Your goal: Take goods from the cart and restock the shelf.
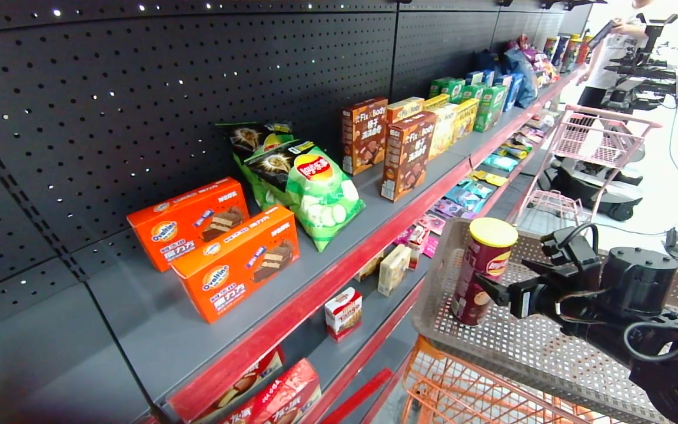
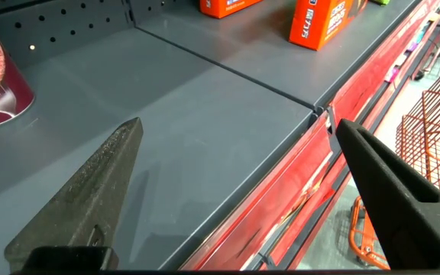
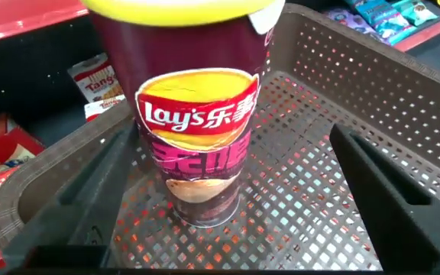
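Though red-edged, grey shelf (image 1: pixel 133 312) against black pegboard (image 1: pixel 139 88).

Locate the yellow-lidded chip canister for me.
Head view, right side: the chip canister stands upright in the cart's brown mesh tray, at its shelf-side end, flanked by the open right gripper.

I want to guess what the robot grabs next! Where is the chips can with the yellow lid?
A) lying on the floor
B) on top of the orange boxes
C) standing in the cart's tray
C: the chips can stands upright in the cart's perforated tray, facing the open right gripper.
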